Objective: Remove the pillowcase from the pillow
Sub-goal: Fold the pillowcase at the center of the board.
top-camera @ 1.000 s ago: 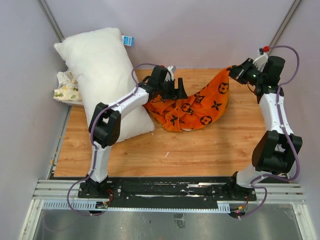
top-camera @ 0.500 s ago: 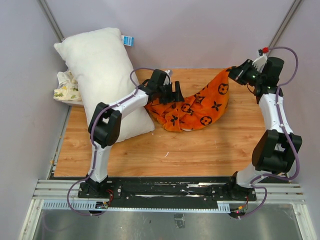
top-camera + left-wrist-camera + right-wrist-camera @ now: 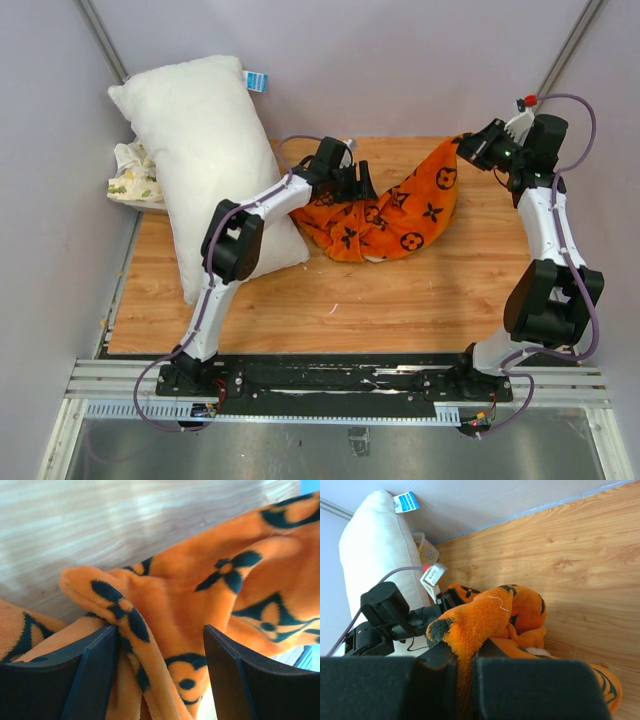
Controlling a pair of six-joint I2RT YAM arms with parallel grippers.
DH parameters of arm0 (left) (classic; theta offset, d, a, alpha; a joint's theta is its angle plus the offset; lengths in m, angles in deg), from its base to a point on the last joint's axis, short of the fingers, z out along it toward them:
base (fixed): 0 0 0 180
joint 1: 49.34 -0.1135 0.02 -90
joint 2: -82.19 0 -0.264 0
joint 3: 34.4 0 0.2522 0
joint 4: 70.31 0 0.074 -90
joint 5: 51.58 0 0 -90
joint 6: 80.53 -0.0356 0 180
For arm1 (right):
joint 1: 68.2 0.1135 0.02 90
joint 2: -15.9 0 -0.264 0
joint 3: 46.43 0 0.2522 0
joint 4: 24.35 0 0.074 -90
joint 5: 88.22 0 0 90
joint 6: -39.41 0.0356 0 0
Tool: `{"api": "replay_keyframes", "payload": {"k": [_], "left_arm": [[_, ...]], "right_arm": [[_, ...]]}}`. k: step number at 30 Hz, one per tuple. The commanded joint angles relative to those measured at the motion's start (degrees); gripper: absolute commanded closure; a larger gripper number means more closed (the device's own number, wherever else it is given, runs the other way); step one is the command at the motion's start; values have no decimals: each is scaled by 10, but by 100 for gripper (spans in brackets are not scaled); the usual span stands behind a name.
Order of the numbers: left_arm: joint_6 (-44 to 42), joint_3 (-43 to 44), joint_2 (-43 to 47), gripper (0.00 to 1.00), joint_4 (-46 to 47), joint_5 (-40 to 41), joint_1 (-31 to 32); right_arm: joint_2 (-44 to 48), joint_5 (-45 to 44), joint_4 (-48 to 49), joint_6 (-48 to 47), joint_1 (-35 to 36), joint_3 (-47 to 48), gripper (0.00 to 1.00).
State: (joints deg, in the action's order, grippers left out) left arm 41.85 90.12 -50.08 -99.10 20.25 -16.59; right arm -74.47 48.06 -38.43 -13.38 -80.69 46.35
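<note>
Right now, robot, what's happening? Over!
Right gripper shut on bright-orange black-flowered fabric pillowcase. Left gripper open, straddling its folds. Plump white pillow bare, lying left. Nothing blocking.

Our left arm (image 3: 205, 310) and right arm (image 3: 560, 255) have white links (image 3: 270, 197), bulky black joints (image 3: 545, 300), trailing lilac cables (image 3: 596, 120) and matte black fingers (image 3: 50, 680).

The pillow (image 3: 200, 130) hides most of the printed cloth (image 3: 130, 180) beside it

- Your bright-orange, black-flowered plush pillowcase (image 3: 395, 215) lies crumpled on the wooden table (image 3: 400, 295), right corner raised
- Your plump white pillow (image 3: 200, 140) lies bare along its left edge
</note>
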Motion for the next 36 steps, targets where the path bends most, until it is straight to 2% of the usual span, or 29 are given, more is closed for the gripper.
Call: {"api": "replay_keyframes", "payload": {"k": [1,5,7,9,13,17,22,27,30,33,36], "left_arm": [[-9,-3,-4,32,-29,9,9],[-35,6,-9,47,-60,35,10],[-47,-7,-5,62,-68,45,9],[-50,-27,7,72,-58,48,8],[-56,-20,31,80,-49,58,2],[-70,41,55,95,-51,56,-22],[-92,71,134,94,5,43,-55],[-145,39,273,94,101,73,-66],[-182,-23,368,91,171,109,-66],[-201,-149,469,83,262,146,-66],[-207,-242,539,83,313,160,-66]], "right_arm": [[4,3,14,-8,4,-3,99],[-1,8,17,-7,4,-3,99],[0,8,17,-7,3,-4,99],[2,7,17,-7,2,-4,99],[6,7,19,-6,3,-4,99],[14,11,14,-6,0,3,99],[46,10,13,-6,-4,20,99],[86,16,15,-3,-4,59,99],[124,12,23,0,-7,65,99],[166,-5,20,-6,-9,65,99],[194,-18,7,-14,-12,66,99]]}}
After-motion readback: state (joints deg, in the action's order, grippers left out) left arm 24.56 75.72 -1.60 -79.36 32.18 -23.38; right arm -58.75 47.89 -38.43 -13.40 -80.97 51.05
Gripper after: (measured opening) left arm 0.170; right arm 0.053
